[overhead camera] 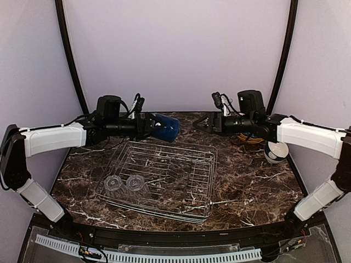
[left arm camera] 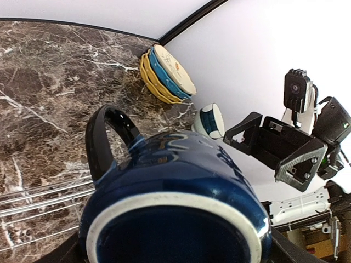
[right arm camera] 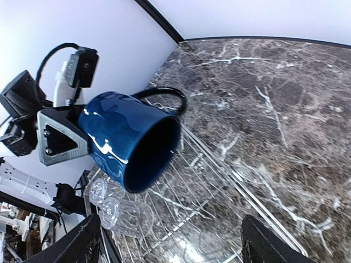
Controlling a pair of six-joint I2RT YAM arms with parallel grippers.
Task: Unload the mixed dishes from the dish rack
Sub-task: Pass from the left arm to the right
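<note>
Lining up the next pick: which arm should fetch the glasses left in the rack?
Right, probably: the right gripper is open and empty, while the left gripper holds the dark blue mug, though the glasses lie left in the rack.

This is a robotics lab test cell rather than a kitchen. The wire dish rack (overhead camera: 164, 175) lies on a dark marble-patterned worktop (overhead camera: 258, 189). Plain pale lilac panels (overhead camera: 175, 49) close it in behind the rack and on both sides. A curved black pole (overhead camera: 68, 55) rises behind the rack to the left, another (overhead camera: 285, 49) to the right.

A white-and-black left arm (overhead camera: 52, 138) and right arm (overhead camera: 307, 137) reach in from either side of the rack, the right one's wrist carrying a small camera (left arm camera: 295, 90) and cables. In front of the rack runs a white slotted cable duct (overhead camera: 153, 256).

The only household things are the rack, glasses and crockery. A dark blue mug (overhead camera: 166, 127) is above the rack's far edge, with stacked plates (left arm camera: 164, 74) and a small bowl (overhead camera: 276, 152) off to the rack's right.
</note>
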